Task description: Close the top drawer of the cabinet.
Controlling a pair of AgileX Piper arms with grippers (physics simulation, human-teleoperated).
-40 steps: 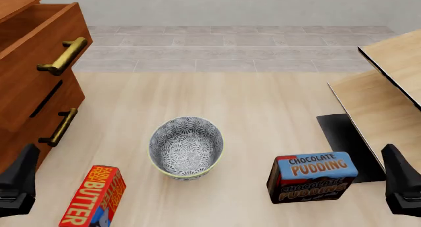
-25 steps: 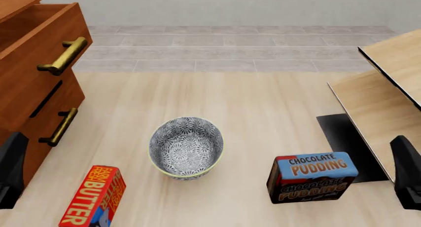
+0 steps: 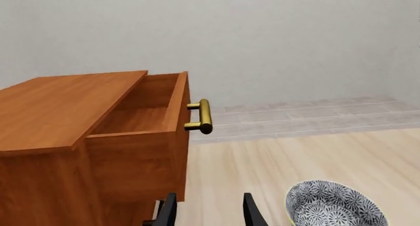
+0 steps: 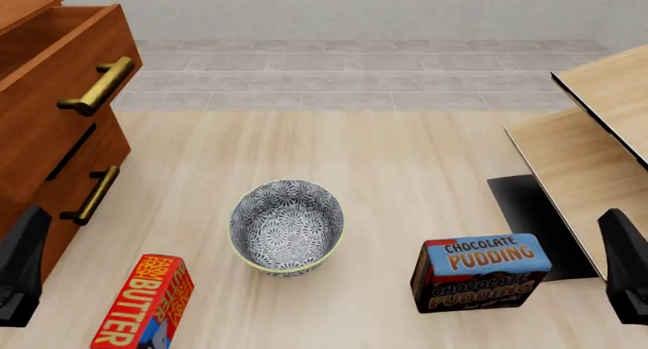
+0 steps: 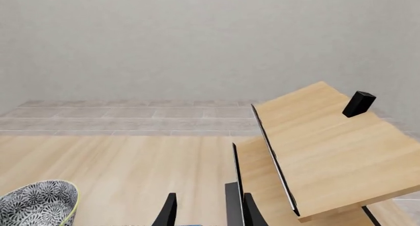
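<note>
The cabinet (image 4: 45,163) stands at the table's left edge, reddish-brown with brass bar handles. Its top drawer (image 4: 76,57) is pulled out, so the brass handle (image 4: 99,86) juts beyond the lower drawer's handle (image 4: 91,196). In the left wrist view the top drawer (image 3: 141,110) shows its hollow inside, with the cabinet (image 3: 52,162) beneath it. My left gripper (image 4: 23,250) hovers near the cabinet's lower front corner. Its fingers (image 3: 169,212) are apart with nothing between them. My right gripper (image 4: 626,258) is at the far right, fingers (image 5: 249,211) apart and empty.
A patterned bowl (image 4: 287,226) sits mid-table. A butter box (image 4: 147,303) lies near the left gripper and a chocolate pudding box (image 4: 481,271) near the right one. Pale light-wood furniture (image 4: 592,144) with a dark base (image 4: 532,220) fills the right side.
Both grippers have shifted outward toward the sides of the front view since the earliest frame. The drawer, bowl and boxes have not moved.
</note>
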